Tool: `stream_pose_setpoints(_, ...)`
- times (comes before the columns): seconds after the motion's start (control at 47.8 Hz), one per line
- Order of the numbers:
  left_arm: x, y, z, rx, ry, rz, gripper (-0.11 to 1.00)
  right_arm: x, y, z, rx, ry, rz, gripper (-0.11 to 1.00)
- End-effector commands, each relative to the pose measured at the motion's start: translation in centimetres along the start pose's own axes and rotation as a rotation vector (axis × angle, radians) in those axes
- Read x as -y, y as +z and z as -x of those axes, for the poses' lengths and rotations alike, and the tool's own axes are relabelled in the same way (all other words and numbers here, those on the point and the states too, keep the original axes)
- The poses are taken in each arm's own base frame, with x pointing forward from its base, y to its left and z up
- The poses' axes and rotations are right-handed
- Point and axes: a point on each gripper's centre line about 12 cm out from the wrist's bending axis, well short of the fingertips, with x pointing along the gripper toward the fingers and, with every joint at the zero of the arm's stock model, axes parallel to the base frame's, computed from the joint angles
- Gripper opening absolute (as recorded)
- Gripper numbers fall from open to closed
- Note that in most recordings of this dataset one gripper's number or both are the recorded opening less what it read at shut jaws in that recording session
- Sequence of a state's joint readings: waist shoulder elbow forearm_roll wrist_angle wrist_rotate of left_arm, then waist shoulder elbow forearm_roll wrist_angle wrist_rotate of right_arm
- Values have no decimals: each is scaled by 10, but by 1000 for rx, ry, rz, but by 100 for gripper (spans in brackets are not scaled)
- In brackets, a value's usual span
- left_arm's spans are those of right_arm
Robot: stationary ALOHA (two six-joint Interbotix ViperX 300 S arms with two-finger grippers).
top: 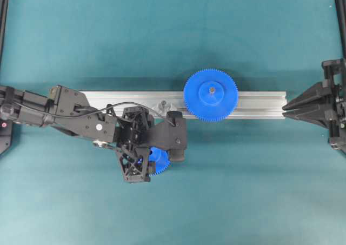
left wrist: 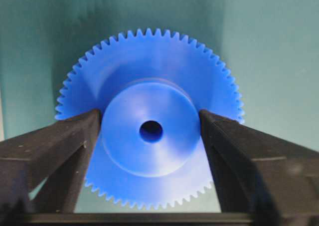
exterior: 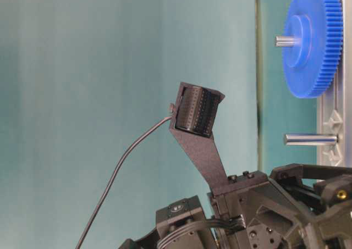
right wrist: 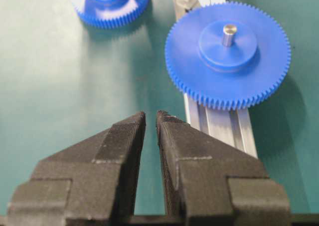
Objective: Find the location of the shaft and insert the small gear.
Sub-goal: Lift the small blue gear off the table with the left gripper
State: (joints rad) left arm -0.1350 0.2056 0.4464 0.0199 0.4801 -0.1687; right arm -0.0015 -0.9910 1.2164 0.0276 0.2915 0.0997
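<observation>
The small gear (left wrist: 151,131), bright blue, lies flat on the teal mat just in front of the rail, hub up. My left gripper (left wrist: 149,122) points down over it, and its two black fingers (left wrist: 75,146) press against opposite sides of the raised hub. From overhead the left gripper (top: 157,161) covers most of the small gear (top: 161,159). The shaft (top: 163,103), a thin grey pin on a silvery mount, stands on the rail just behind the left wrist; the table-level view shows the shaft (exterior: 311,139) bare. My right gripper (right wrist: 151,117) is shut and holds nothing.
An aluminium rail (top: 259,101) runs across the middle of the mat. The larger blue gear (top: 211,94) sits on it on its own pin (right wrist: 229,35), right of the shaft. The right gripper (top: 285,108) rests at the rail's right end. A black frame (top: 4,18) borders the mat.
</observation>
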Motion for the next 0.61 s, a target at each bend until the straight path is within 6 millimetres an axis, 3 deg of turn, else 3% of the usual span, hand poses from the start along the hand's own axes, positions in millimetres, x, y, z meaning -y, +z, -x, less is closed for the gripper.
stream_pose_setpoints(0.0, 0, -1, 2, -26, 5, -4, 72, 0, 4, 0, 12, 0, -8, 21)
stream_pose_setpoints(0.063, 0, -2, 3, -42, 8, -7, 66, 0, 4, 0, 12, 0, -8, 21)
stream_pose_setpoints(0.293, 1, 7, 14, -22, 6, -14, 65, 0, 4, 0, 14, -1, -7, 21)
stream_pose_setpoints(0.586, 4, 38, 54, 49, -2, -19, 65, 0, 4, 0, 14, -1, -7, 21)
